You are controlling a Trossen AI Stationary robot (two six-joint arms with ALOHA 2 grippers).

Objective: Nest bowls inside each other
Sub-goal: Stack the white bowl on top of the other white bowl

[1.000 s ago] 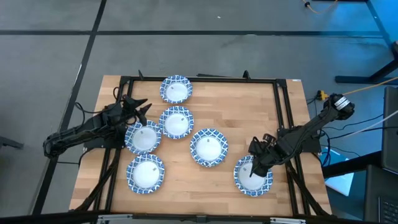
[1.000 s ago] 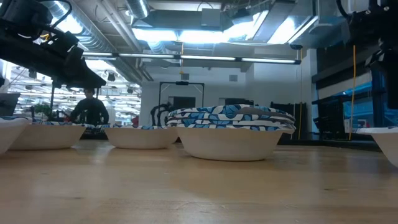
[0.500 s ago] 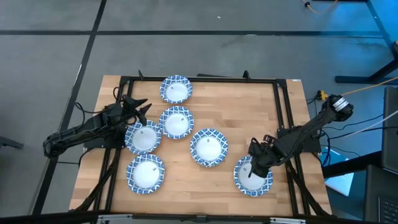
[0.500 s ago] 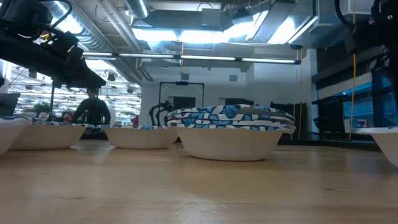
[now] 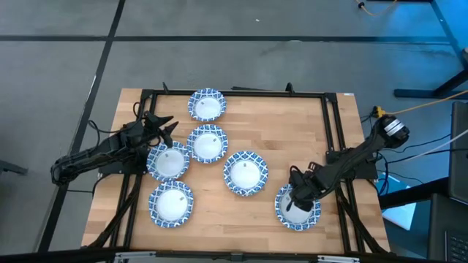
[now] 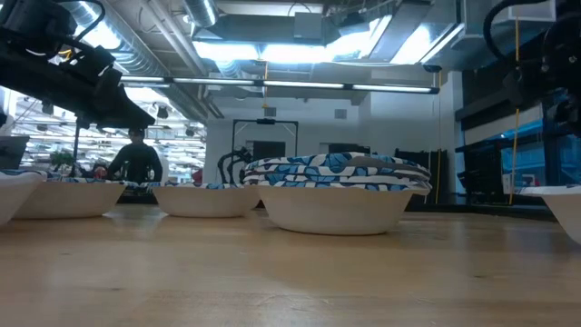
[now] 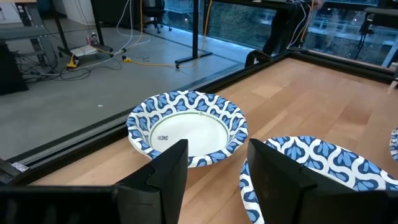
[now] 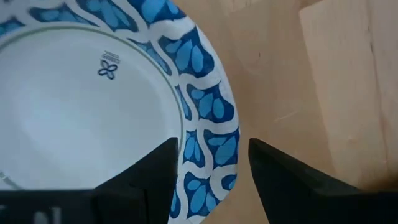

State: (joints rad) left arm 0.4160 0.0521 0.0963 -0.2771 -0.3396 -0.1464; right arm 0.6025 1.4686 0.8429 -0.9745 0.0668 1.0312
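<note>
- High view: six bowls or stacks sit on the wooden bench [image 5: 292, 131]. The right tool [image 5: 298, 196] hangs over the near-right bowl [image 5: 297, 208], at its rim on the far side. The left tool [image 5: 162, 126] waits just beside the left bowl [image 5: 168, 161], with the middle bowl [image 5: 207, 143] and far bowl [image 5: 206, 105] ahead of it. The centre stack [image 5: 246, 173] lies between the two tools, and the near-left bowl [image 5: 171, 203] sits on the near side of the left tool.
- Low view: the centre stack [image 6: 336, 193] shows several patterned rims layered one over another, so some nesting looks done. Walls are thin and flare out from a small flat base. The bench top is smooth pale wood.
- Left wrist view: the left tool [image 7: 214, 171] has its fingers parted with nothing between them. Past it sits a bowl [image 7: 186, 127], with another rim [image 7: 311, 168] to one side.
- Right wrist view: the right tool [image 8: 211, 177] is about half open, one finger over the white centre and one outside, straddling the blue-patterned rim of the bowl [image 8: 93, 106], not yet closed on it.
- Handling: the bowls look like light, thin, fairly stiff paper or plastic, smooth and somewhat slippery. The rim is the sensible hold, pinched lightly between inside and outside walls. A hard squeeze could buckle it, and a light bowl may slide or tip when nudged.
</note>
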